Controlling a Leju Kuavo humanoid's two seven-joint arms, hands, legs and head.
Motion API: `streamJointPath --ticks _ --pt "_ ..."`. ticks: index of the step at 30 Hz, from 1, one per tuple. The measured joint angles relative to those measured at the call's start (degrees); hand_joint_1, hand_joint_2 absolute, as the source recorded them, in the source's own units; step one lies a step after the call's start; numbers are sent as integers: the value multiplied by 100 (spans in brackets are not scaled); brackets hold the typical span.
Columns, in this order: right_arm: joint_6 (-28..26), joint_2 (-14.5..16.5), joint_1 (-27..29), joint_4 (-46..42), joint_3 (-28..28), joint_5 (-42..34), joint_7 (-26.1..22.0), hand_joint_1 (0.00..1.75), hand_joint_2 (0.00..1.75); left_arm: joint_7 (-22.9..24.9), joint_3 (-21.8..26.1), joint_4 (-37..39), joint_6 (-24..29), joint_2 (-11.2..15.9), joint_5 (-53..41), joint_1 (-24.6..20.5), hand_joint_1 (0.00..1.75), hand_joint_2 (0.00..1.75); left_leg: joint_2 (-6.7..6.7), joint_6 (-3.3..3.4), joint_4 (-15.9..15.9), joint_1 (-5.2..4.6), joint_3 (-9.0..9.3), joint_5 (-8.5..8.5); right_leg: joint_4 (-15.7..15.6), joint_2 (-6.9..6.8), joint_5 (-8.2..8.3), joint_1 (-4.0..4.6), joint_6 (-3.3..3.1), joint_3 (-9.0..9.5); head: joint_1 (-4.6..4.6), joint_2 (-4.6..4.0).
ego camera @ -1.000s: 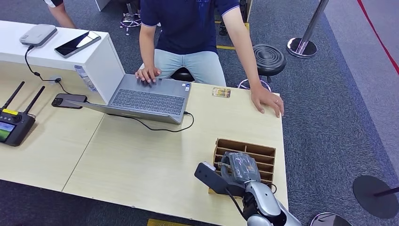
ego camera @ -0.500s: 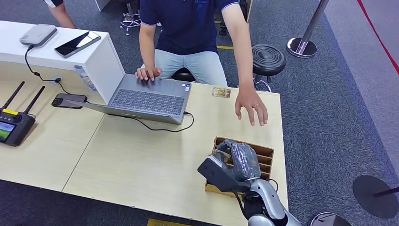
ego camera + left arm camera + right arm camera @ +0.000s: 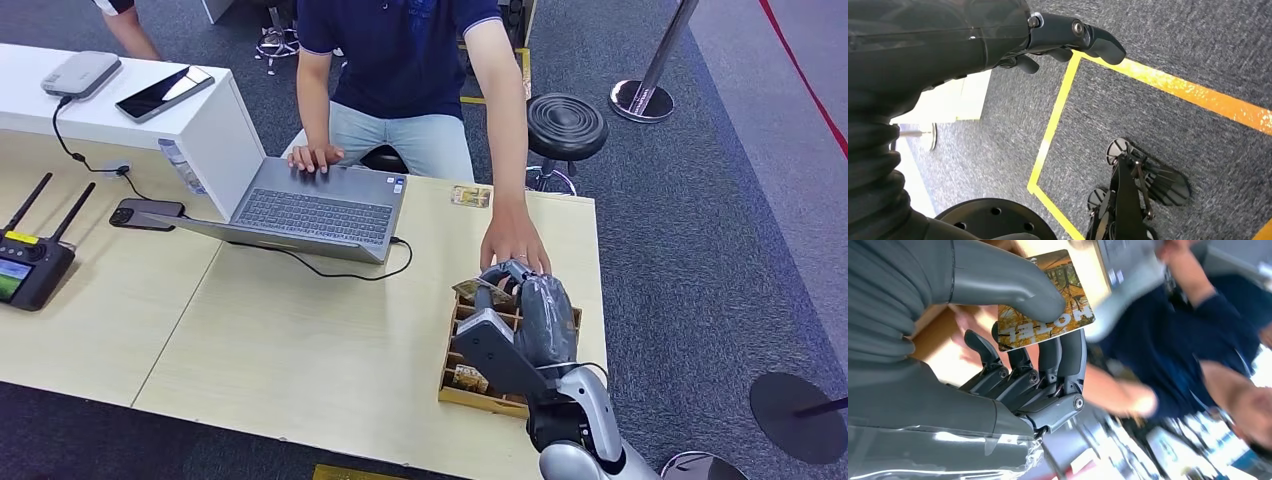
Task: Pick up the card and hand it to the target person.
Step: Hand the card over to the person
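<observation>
Your right hand [image 3: 520, 310] grips the hotel card [image 3: 1045, 302] above the slotted wooden card box [image 3: 465, 385].
You have the card pinched between the thick thumb and the dark fingers [image 3: 1068, 360], raised over the box's far end on the worktop [image 3: 300, 340]. The person's hand [image 3: 513, 243] hangs just beyond yours, close to the card; whether it touches is unclear. A second card [image 3: 470, 196] lies near the worktop's far edge. Your left hand [image 3: 1048, 37] hangs over the carpet, fingers loosely curled, holding nothing.
</observation>
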Motion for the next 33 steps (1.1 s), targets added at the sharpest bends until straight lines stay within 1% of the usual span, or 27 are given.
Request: streamJointPath --ticks 5,8,13,20,29,33 --pt "-280 10 -383 400 -96 1057 1 150 175 -5 -34 0 -82 0 -173 -6 0 175 0 0 0 0 1 0 0 -1 0 0 0 2 -1 0" --pt "-403 46 -599 782 -129 1489 12 150 175 9 -78 0 -101 0 -242 -14 0 175 -1 0 0 0 0 0 1 -2 0 0 0 1 -1 0" --pt "-477 132 -819 1328 -150 1751 8 150 175 36 -168 0 -106 0 -327 -22 0 175 -1 0 0 0 -2 0 1 -2 0 0 0 1 -1 0" --pt "-421 234 -1046 1875 -148 2075 87 150 175 66 -267 0 -120 0 -386 -25 0 175 -1 0 0 0 -2 0 1 -3 0 0 0 0 -1 0" --pt "-375 328 -1193 2288 -144 2298 161 150 175 96 -335 0 -166 1 -441 -25 0 175 -1 0 0 0 -2 0 1 -3 0 0 0 0 -2 0" --pt "-371 346 -1203 2384 -144 2303 192 0 175 60 -354 0 -187 2 -459 -25 0 175 -1 0 0 0 -2 0 1 -3 0 0 0 -1 -1 0"
